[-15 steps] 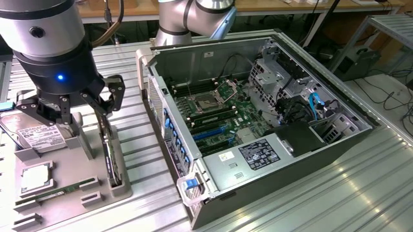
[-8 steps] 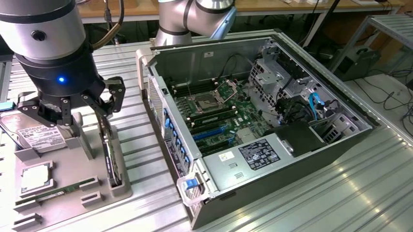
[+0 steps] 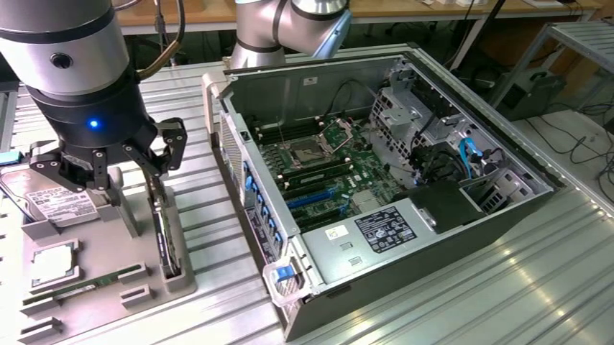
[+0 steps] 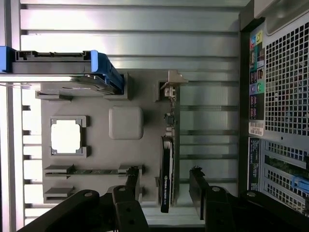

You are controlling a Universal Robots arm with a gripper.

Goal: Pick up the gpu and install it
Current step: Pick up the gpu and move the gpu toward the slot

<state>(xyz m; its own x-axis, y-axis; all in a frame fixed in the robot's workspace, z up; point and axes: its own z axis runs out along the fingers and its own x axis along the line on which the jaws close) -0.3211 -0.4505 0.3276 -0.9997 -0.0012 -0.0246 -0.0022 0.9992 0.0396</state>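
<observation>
1. Hovering over the grey holder tray (image 3: 101,248) (image 4: 101,150) on the exterior view's left, with the gripper (image 3: 129,185) (image 4: 165,175) poised right above the gpu (image 3: 166,233) (image 4: 167,145). Jaws standing well apart, one finger on each side of the card, apparently not touching it yet.
2. Finding the gpu standing on its long edge in a slot along the tray's right side, the side nearest the computer case (image 3: 317,86), with a silver bracket at one end and a dark body at the other.
3. Judging the step in hand as the grasp:
   - centring the card between the fingers
   - squaring the pads to its flat faces
   - gripping the dark body rather than the bracket or bare components
   - pulling straight up, so that nothing is binding in the slot
4. Holding other parts in the tray's own recesses, all apart from the gpu:
   - a hard drive (image 3: 53,200) (image 4: 63,67) in a blue carrier at the far left
   - a square processor (image 3: 53,262) (image 4: 66,136) nearer
   - a narrow RAM stick (image 3: 88,283) (image 4: 91,171) nearest
5. Lying open on the ribbed metal tabletop (image 3: 479,287) to the right, the case is showing:
   - a green motherboard (image 3: 331,169) with blue expansion slots (image 3: 309,199)
   - a labelled silver box (image 3: 384,228) at the near side
   - blue cables (image 3: 470,154) at the far right
</observation>
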